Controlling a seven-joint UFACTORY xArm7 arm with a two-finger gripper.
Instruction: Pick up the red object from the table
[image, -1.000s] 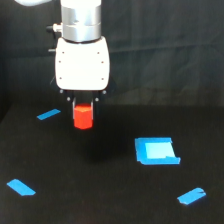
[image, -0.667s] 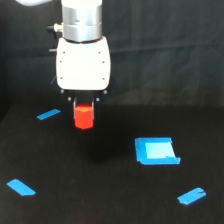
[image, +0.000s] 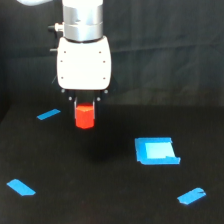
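The red object (image: 84, 116), a small red-orange hexagonal block, hangs under the white arm head in the exterior view, clear of the black table (image: 100, 195). My gripper (image: 84, 111) is shut on its upper part, with dark fingers either side of it. A faint shadow lies on the table below and slightly to the exterior view's right of the block. The fingertips are mostly hidden by the block and the dark background.
A blue square patch (image: 156, 150) lies on the table at the exterior view's right. Blue tape strips lie at the left (image: 48, 114), the lower left (image: 21, 187) and the lower right (image: 191, 195).
The gripper with the red object has stayed at about the same height above the table. The tape pieces have not moved.
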